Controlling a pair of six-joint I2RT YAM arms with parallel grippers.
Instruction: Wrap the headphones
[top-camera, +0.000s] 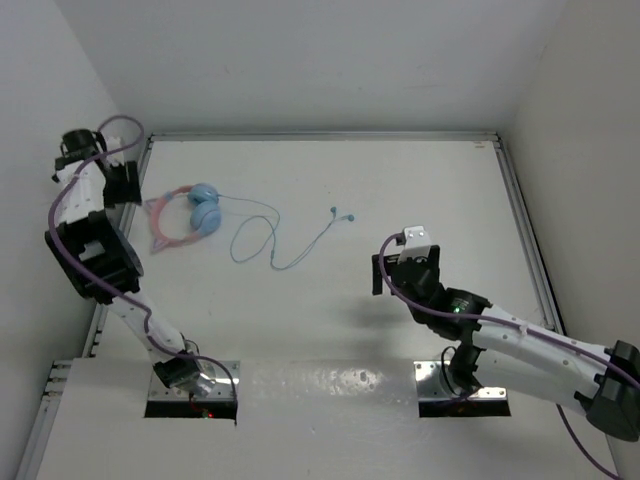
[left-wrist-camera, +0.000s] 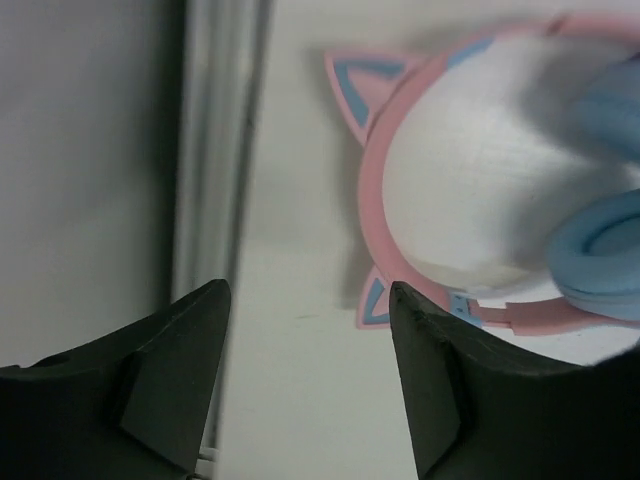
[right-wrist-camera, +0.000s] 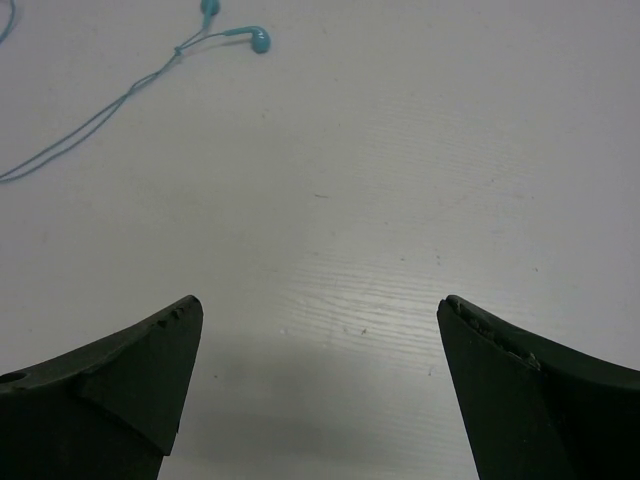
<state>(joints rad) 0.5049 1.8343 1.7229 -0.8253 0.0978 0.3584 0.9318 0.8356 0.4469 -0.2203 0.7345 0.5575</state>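
White walls (top-camera: 300, 60) are closing in on three sides, a white counter (top-camera: 420, 180) is lying under even, soft light, and a metal rail (top-camera: 320, 134) is running along its far edge.

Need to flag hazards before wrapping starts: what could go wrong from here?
1. The left gripper sits beside the headphones, nothing between its jaws; closing here may miss or shove them.
2. The looping cable could snag when pulled; the right gripper hangs open, away from it.

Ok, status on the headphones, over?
Left gripper open, empty, near the headband. Right gripper open, empty, short of the cable tip. Headphones flat on table, cable unwrapped. Nothing in the way.
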